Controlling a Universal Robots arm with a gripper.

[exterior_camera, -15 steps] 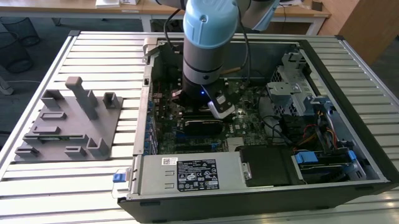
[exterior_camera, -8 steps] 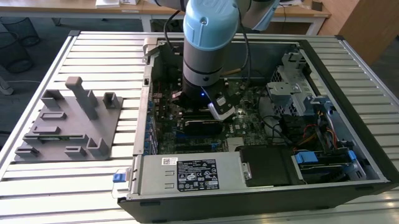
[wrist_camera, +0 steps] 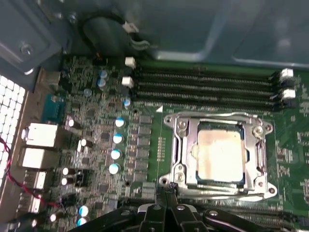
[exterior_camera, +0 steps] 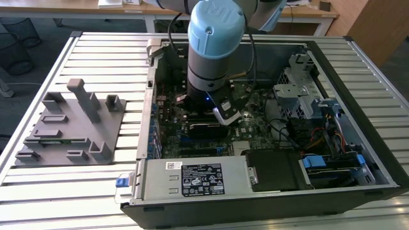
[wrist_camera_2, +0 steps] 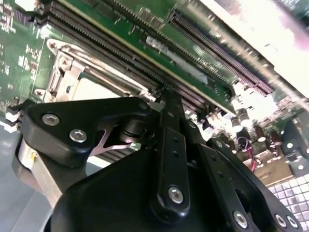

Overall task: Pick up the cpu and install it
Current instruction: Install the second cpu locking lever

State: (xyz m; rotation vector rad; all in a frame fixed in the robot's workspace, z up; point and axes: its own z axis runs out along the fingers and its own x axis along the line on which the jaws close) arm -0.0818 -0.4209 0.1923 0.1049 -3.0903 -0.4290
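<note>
Slatted metal surface (exterior_camera: 96, 52) carries an open case (exterior_camera: 268, 191), with a grey holder (exterior_camera: 70, 129) near its left edge in the exterior view and desks in the room behind. The arm (exterior_camera: 214, 43) reaches down into the case. In the first wrist view the cpu (wrist_camera: 219, 154) already lies in the socket (wrist_camera: 217, 191), with the gripper (wrist_camera: 166, 193) at the frame's edge, fingers together, holding nothing. Any sideways nudge could likely shift the chip or bend pins.

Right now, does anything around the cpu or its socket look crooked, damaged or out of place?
Nothing stands out. The cpu lies flat and square inside the socket frame, and the gripper sits just beside it.
</note>
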